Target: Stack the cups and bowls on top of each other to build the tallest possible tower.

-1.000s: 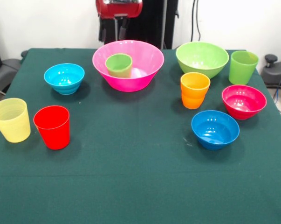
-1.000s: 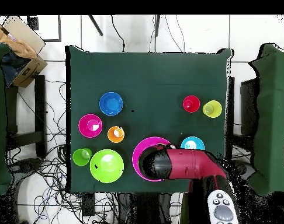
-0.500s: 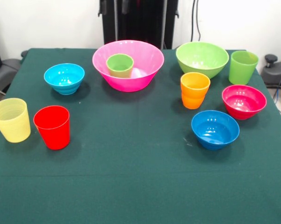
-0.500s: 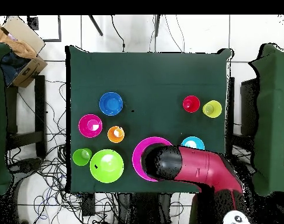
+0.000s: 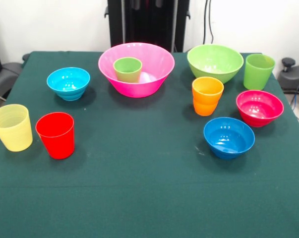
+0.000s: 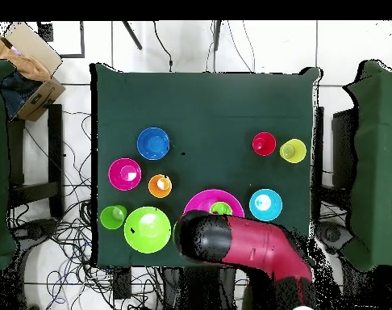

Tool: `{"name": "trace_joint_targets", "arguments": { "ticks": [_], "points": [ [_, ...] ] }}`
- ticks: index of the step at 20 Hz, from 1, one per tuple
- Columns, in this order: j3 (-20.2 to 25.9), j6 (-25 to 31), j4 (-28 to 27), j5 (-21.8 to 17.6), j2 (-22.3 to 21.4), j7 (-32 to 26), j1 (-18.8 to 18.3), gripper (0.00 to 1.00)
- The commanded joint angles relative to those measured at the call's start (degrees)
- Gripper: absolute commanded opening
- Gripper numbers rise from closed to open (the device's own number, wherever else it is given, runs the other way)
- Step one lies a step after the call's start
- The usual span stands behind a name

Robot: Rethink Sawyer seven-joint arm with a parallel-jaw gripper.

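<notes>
Tower so far is only the small green cup (image 5: 127,69) standing in the pink bowl (image 5: 161,69), upper middle of the front view. Lime green bowl (image 5: 214,62) waits just right of it. Overhead, the arm (image 6: 248,246) hides its tool; I cannot tell its state.

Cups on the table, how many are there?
5: yellow cup and red cup at the left, small green cup inside the pink bowl, orange cup and tall green cup at the right.

We see even, bright light on the table (image 5: 139,188), seemingly from overhead; soft short shadows sit beside the cups (image 5: 55,135), and faint glare marks the pink bowl (image 5: 154,67).
</notes>
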Motion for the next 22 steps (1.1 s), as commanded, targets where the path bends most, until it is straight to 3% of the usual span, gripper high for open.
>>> {"name": "trace_joint_targets", "arguments": {
  "ticks": [1, 11, 22],
  "points": [
    [4.6, -12.3, 12.0, 0.3, 3.0, 8.2, 3.5, 1.0],
    [2.4, -16.3, 12.0, -0.9, 5.1, 9.7, 7.2, 1.0],
    [0.6, -27.6, 11.2, -3.9, 13.5, 9.5, 7.8, 1.0]
  ]
}}
